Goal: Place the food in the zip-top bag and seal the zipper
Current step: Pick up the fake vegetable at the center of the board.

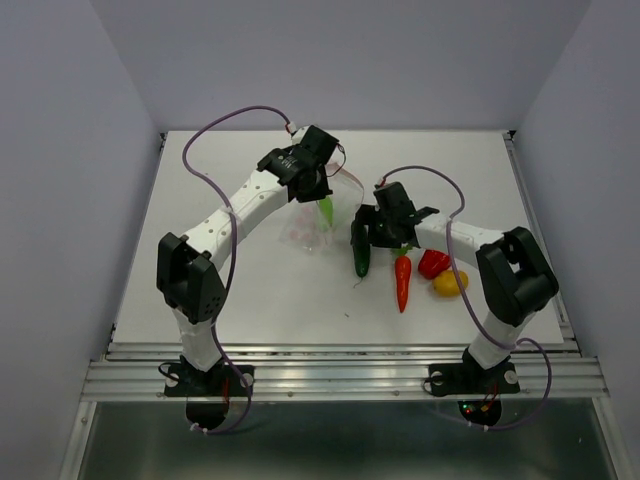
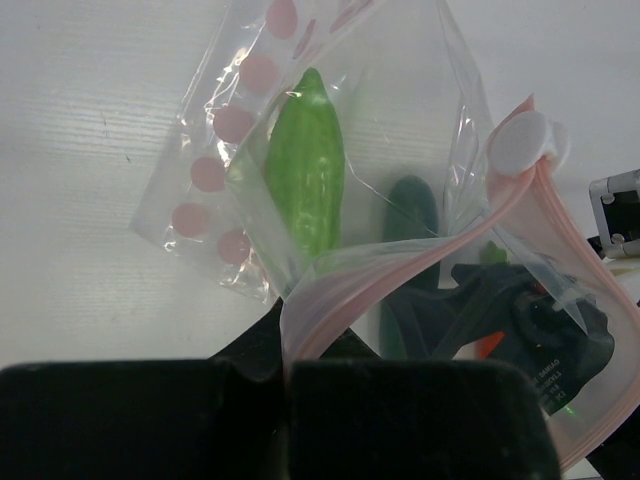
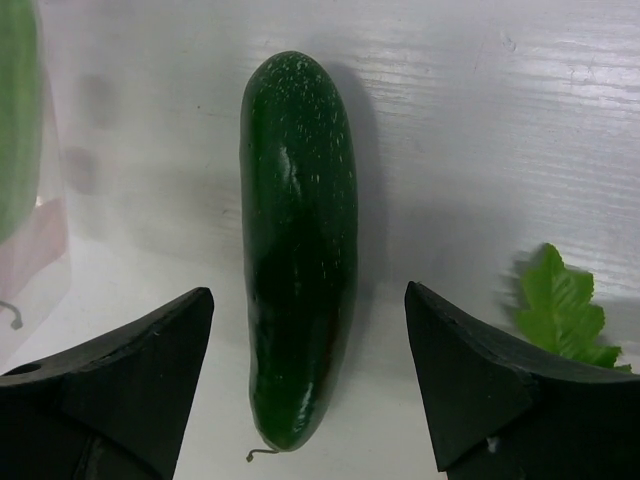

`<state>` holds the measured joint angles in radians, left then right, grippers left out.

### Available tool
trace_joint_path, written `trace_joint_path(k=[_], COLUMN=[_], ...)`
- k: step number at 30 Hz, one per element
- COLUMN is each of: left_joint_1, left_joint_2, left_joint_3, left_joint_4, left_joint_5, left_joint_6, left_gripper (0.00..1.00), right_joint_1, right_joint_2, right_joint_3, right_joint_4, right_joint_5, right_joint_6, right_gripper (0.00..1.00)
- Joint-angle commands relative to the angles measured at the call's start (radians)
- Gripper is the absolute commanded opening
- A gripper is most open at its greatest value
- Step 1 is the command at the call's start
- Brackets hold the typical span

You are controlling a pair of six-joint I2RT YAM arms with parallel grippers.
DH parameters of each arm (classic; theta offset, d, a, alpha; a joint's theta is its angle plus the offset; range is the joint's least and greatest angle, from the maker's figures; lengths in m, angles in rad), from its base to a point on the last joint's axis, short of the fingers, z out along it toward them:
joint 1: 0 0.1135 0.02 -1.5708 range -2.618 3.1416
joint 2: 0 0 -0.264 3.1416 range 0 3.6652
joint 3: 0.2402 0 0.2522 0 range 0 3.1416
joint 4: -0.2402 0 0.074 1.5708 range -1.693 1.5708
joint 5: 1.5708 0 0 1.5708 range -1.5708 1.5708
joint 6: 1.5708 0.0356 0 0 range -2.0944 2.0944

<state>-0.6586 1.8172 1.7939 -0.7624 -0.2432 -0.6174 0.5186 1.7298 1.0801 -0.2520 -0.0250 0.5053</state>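
The task is judged barely begun: only the light green pepper (image 2: 305, 165) is seen inside the zip-top bag (image 2: 215, 130). The bag is pinched at its gaping, unsealed zipper (image 2: 400, 262) by the clenched left gripper (image 2: 285, 372). The dark green cucumber (image 3: 300, 250) is found lying on the table (image 1: 280, 300) just beside the bag, straddled but not touched by the spread, empty right gripper (image 3: 308, 292), while the carrot (image 1: 402, 285), red bell pepper (image 1: 433, 262) and yellow-orange round one (image 1: 449, 283) are left close by, so four pieces and the sealing are reckoned outstanding. No brand or label is made out; a few tiny white characters are glimpsed on the right gripper through the plastic, but they cannot be read.
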Motion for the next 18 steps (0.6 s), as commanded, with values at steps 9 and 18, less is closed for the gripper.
trace_joint_path(k=[9,18], left_joint_1=[0.004,0.004], left_joint_2=[-0.047,-0.042], left_joint_3=[0.022,0.012], left_joint_4=[0.005,0.008], left_joint_5=[-0.004,-0.001], left_joint_6=[0.011,0.011], left_gripper=[0.0,0.0], right_joint_1=[0.003,-0.009], right_joint_2=[0.013,-0.102], right_joint_3=[0.014,0.0], right_joint_4=[0.063,0.065], right_joint_5=[0.103,0.188], right_joint_6=[0.045,0.056], right_gripper=[0.55,0.41])
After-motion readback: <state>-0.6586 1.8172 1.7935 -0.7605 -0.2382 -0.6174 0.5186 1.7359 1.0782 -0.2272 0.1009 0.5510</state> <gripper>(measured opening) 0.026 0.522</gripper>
